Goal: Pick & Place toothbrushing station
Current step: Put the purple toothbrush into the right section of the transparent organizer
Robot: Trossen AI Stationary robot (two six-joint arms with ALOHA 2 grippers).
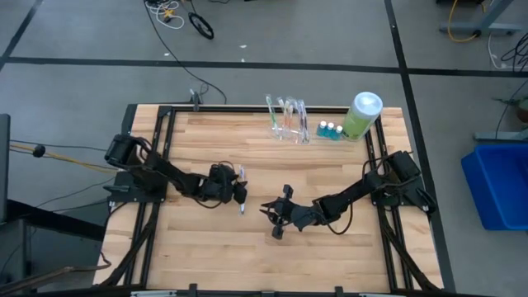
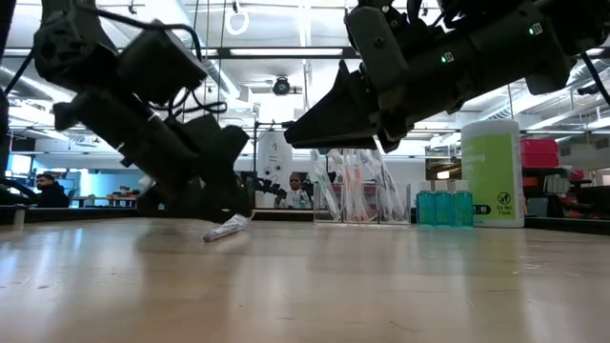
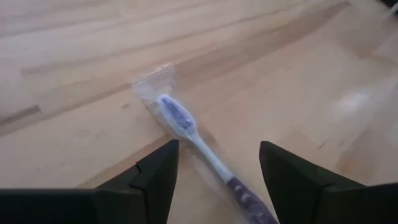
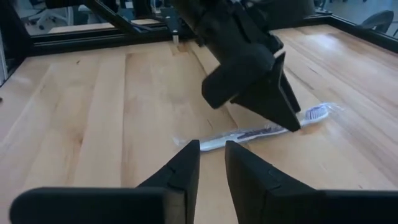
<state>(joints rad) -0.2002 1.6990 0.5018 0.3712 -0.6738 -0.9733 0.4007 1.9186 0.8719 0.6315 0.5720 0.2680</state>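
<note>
1 wrapped toothbrush point(image 3: 186, 127) on tabletop point(image 1: 330, 247), my left hand point(image 3: 217, 165) wide astride it; drop straight, pinch mid-handle. Right hand point(image 4: 211, 163) narrow, empty.

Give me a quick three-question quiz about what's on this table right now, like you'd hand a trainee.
1. True or false: the wrapped toothbrush lies flat on the table.
2. Which gripper has its fingers on either side of that toothbrush: A) left gripper, B) right gripper?
3. What stands between the toothbrush rack and the green bottle at the table's far edge?

Key: 1. True. 2. A; its fingers are wide open, not gripping. 3. The small white-capped bottles.
</note>
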